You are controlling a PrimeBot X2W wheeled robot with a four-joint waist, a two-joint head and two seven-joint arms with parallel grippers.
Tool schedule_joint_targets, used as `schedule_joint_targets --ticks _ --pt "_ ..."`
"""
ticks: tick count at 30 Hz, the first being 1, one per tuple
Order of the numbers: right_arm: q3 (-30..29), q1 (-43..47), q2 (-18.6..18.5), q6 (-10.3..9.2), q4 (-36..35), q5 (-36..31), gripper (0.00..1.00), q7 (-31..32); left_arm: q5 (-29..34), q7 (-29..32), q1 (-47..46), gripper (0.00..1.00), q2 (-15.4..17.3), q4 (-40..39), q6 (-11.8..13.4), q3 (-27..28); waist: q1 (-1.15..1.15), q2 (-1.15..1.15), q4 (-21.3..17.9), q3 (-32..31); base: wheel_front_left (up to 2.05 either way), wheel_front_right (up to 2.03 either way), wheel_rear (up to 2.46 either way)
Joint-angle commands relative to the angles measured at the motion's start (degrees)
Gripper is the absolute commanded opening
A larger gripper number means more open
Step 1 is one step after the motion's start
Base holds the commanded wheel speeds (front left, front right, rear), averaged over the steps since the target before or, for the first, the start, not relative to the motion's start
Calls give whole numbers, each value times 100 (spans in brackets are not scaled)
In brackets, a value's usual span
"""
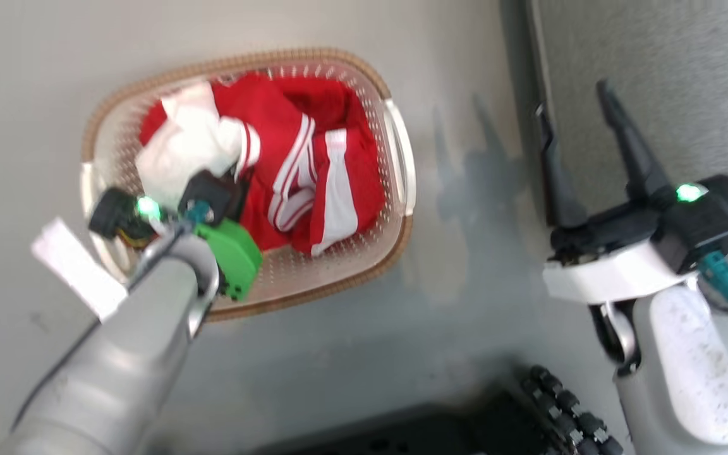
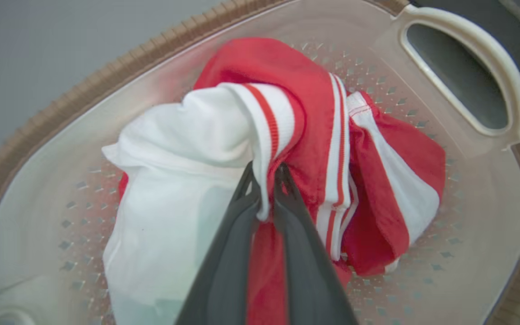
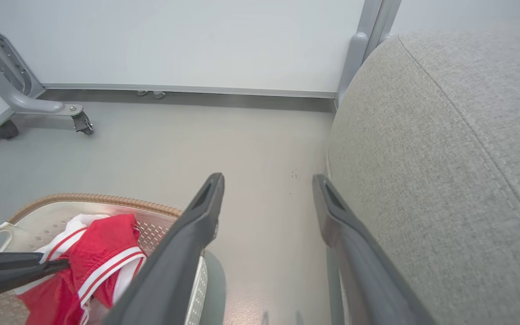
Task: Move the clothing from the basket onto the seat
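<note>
As only a thin fold of the clothing (image 2: 309, 113) in the basket (image 1: 225, 63) at 10 o'clock is pinched by the left tool (image 2: 266, 174), it could be dropped short of the seat (image 1: 667, 76) at 2 o'clock, beside which the right tool (image 1: 572, 98) is held open.

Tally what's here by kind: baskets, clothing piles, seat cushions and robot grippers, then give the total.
laundry basket: 1
clothing pile: 1 (separate garments cannot be counted)
seat cushion: 1
grippers: 2 (left gripper, right gripper)
Total: 5
</note>
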Motion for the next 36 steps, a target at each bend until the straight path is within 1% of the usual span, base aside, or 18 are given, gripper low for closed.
schedule_joint_targets --ticks 1,6,12,18,24,28,36 --pt "58 227 -20 -8 76 -60 100 -2 59 -19 333 0 29 -218 81 103 0 0 342 -1613 0 0 0" --pt "234 776 -23 -8 320 -129 100 -2 304 -18 1307 0 99 -1096 311 541 0 0 400 -2682 0 0 0" --pt "390 1451 -23 -8 613 -139 100 -2 582 -13 2249 0 121 -1978 506 982 0 0 402 -3811 0 0 0" --pt "583 1994 -23 -8 805 -100 100 -2 777 -13 3000 0 171 -2824 659 1452 0 0 303 -4602 0 0 0" --pt "682 2248 -22 -8 845 9 100 -2 1008 -13 3420 0 272 -3510 787 1733 0 0 253 -4927 0 0 0" --pt "730 2336 -21 -8 828 120 100 -2 1075 -13 3645 0 319 -3830 841 1894 0 0 216 -5075 0 0 0" --pt "838 2367 -20 -8 743 225 100 -2 1102 -13 3873 0 348 -4290 833 2013 0 0 238 -5117 0 0 0"
